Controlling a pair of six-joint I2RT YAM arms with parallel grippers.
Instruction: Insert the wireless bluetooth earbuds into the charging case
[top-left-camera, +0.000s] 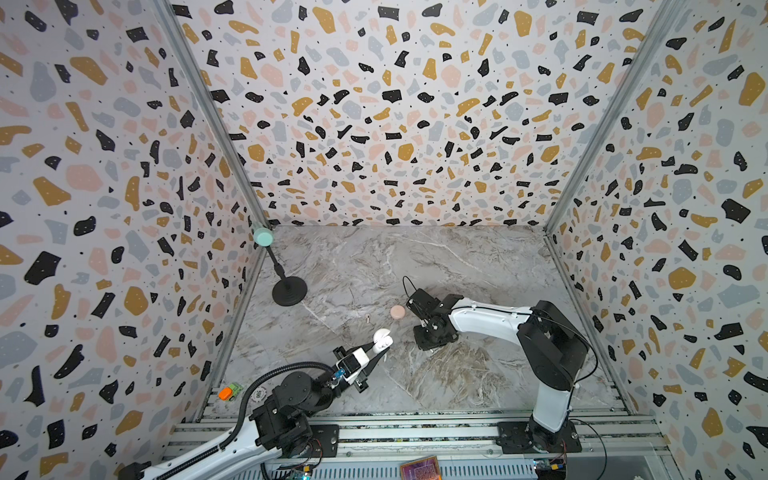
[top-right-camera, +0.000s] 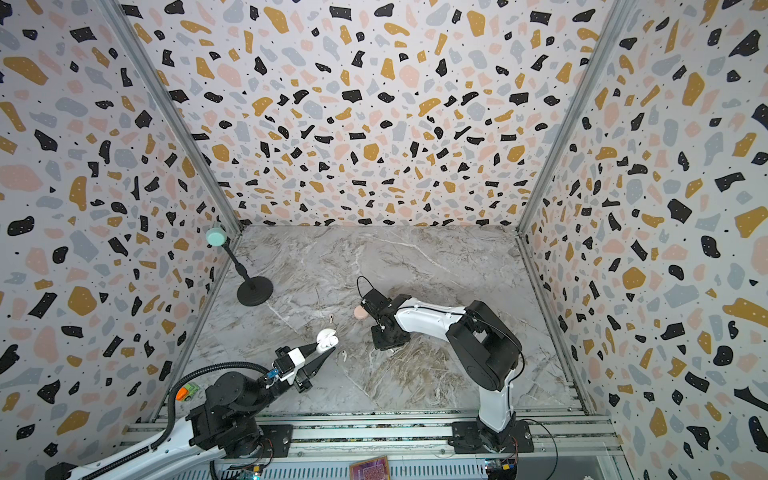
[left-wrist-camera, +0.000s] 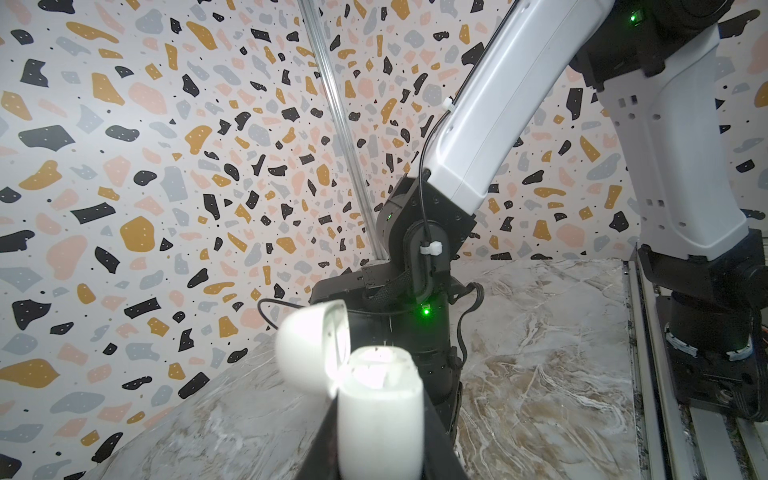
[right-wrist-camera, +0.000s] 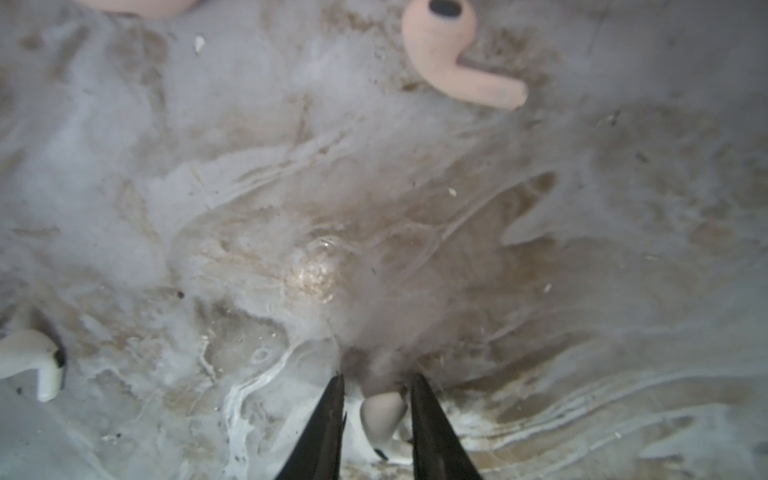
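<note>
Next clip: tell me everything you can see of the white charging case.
The white case is smooth, rounded plastic, its hinged lid swung open to one side. The cavity is washed out by glare, so its contents cannot be told. The left tool is shut on its body. In both top views it sits over the marble table, left of the middle.
</note>
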